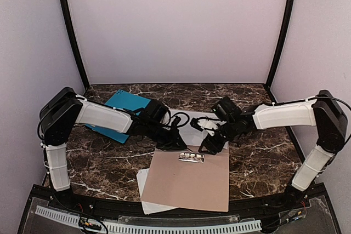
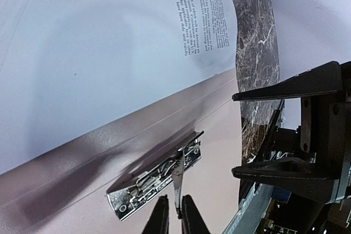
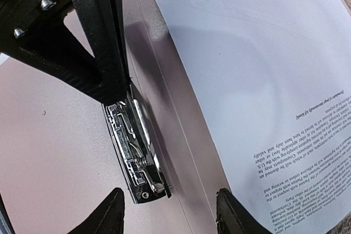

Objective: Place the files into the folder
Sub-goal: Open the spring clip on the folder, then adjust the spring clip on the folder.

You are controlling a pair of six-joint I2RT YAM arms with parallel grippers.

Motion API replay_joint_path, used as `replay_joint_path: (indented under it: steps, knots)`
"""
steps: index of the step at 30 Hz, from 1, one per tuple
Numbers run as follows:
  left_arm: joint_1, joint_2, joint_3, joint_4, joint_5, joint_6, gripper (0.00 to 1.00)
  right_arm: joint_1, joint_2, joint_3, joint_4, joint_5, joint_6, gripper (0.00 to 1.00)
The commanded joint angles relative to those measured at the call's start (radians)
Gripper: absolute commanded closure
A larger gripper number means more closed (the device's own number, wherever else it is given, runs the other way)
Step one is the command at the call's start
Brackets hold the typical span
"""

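Looks like the step here is getting the metal clip (image 2: 156, 182) open so paper can go under it. The left gripper (image 2: 176, 218) has its fingers squeezed nearly together on the clip's thin lever (image 2: 177, 187), at the clip's far side. The right gripper (image 3: 171, 215) is spread wide, holding nothing, straddling one end of the clip.

The folder (image 1: 186, 187) lies open and flat under the clip. One of the files (image 3: 263, 80) sits just beyond the clip, and another (image 1: 143, 190) pokes out from under the folder, near-left of the clip.

My take: hold that lever up firmly, nip the far sheet by its edge and slide it flat under the clip. Let go early and it snaps shut on nothing.
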Motion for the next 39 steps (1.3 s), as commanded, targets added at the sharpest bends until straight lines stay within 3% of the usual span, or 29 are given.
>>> replay_joint_path:
  steps: [1,18,23,29,35,39]
  knots:
    - [-0.025,0.003,0.051,-0.013,-0.066,0.062,0.87,-0.013,-0.070,-0.058,0.007,0.026,0.054,0.45]
    - [-0.135,0.084,0.272,-0.106,-0.124,0.168,0.76,-0.074,-0.207,-0.152,-0.008,0.103,0.155,0.45]
    - [-0.137,0.022,0.273,-0.168,-0.225,0.263,0.69,-0.080,-0.229,-0.167,-0.001,0.107,0.159,0.43]
    - [-0.136,-0.093,0.216,-0.230,-0.388,0.395,0.52,-0.081,-0.203,-0.157,-0.001,0.104,0.160,0.41]
    - [-0.135,-0.159,0.127,-0.263,-0.497,0.415,0.45,-0.081,-0.185,-0.148,-0.001,0.100,0.156,0.41]
    - [-0.136,-0.143,0.103,-0.279,-0.490,0.390,0.44,-0.081,-0.178,-0.148,-0.001,0.107,0.157,0.41]
